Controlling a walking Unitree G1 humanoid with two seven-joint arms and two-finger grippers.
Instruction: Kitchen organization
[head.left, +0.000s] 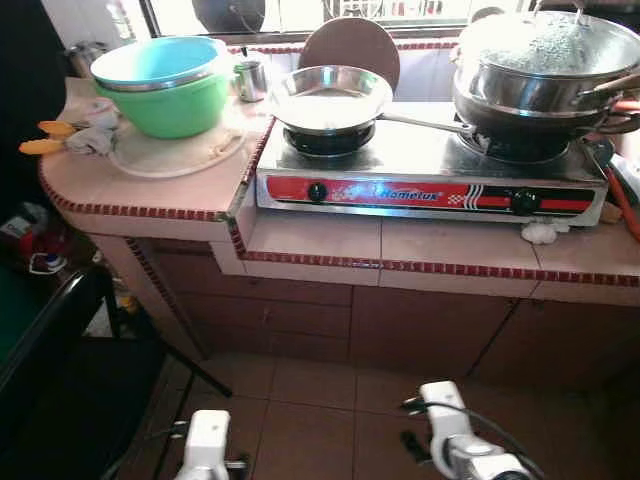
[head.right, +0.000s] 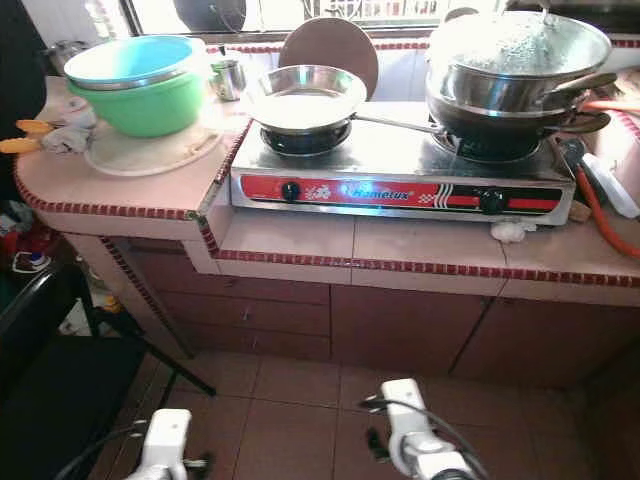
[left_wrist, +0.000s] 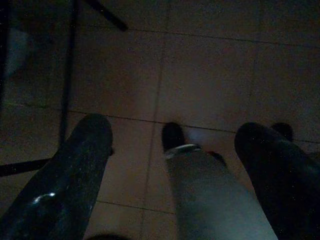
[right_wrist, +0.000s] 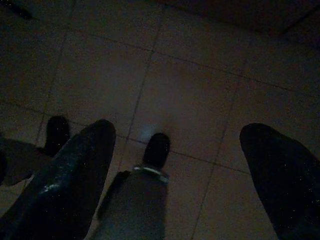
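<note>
Steel pan on stove, well above both low-hanging pincers.

Both arms hang low at the robot's sides. The left arm shows as a white and silver wrist at the lower edge of the head view, and the right arm sits a little higher, with a black cable looping over its wrist. In the dim left wrist view the left gripper points down, its two black fingers spread wide apart. The right gripper points down the same way, its fingers also held well apart, with nothing between them
</note>
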